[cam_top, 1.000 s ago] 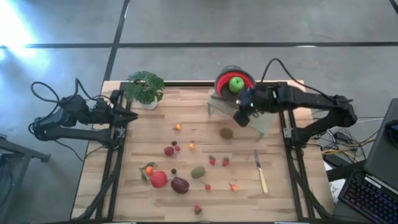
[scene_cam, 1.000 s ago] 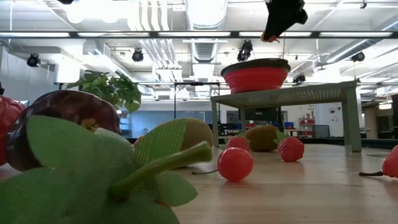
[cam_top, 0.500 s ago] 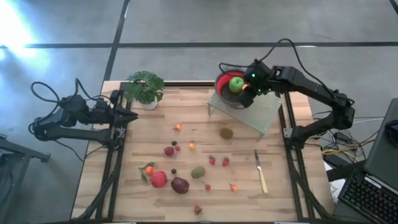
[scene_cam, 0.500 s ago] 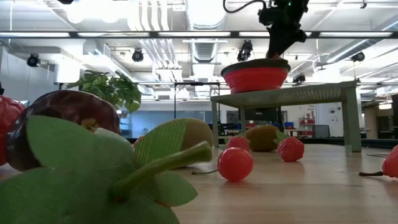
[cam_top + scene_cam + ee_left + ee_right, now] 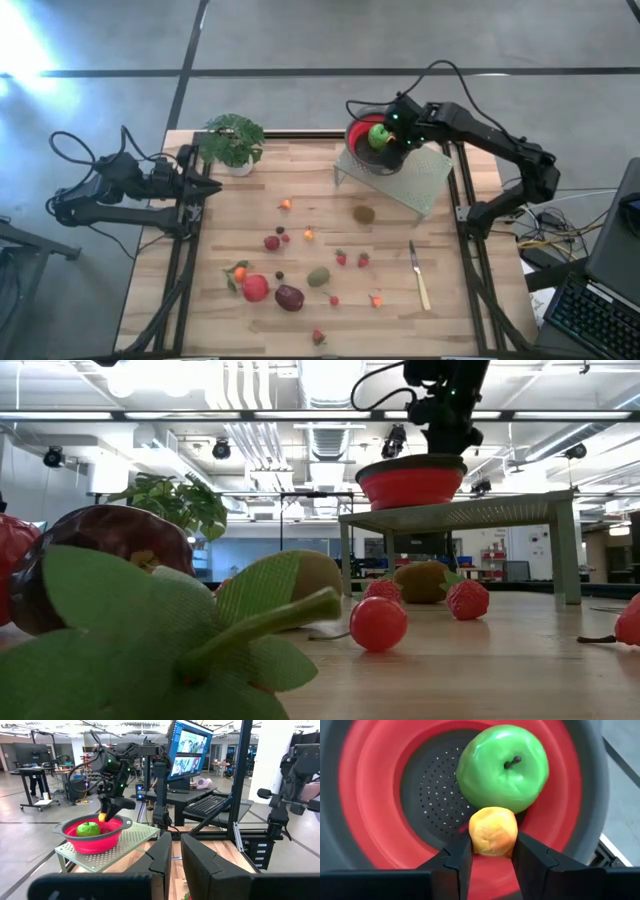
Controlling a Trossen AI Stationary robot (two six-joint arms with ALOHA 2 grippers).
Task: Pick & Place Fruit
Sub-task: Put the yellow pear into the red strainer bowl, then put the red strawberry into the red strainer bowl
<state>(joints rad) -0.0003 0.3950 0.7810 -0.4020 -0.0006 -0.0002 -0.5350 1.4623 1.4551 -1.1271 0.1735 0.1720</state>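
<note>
Fruit lies scattered over the wooden desk (image 5: 300,190): we see a red apple (image 5: 255,288), a maroon plum (image 5: 289,297), two kiwis (image 5: 364,213) and small strawberries (image 5: 341,258). The right gripper (image 5: 490,851) hangs over the red colander (image 5: 358,135) on the perforated stand (image 5: 425,185), its fingers clamped on a small orange fruit (image 5: 492,831) just above the green apple (image 5: 502,767) inside. The left gripper (image 5: 172,855) waits beside the potted plant (image 5: 232,140), fingers together

Leafy green potted plant (image 5: 232,141) at the wooden table's (image 5: 240,335) far-left corner. Slim pale-handled knife (image 5: 418,275) lying flat, near right side.
</note>
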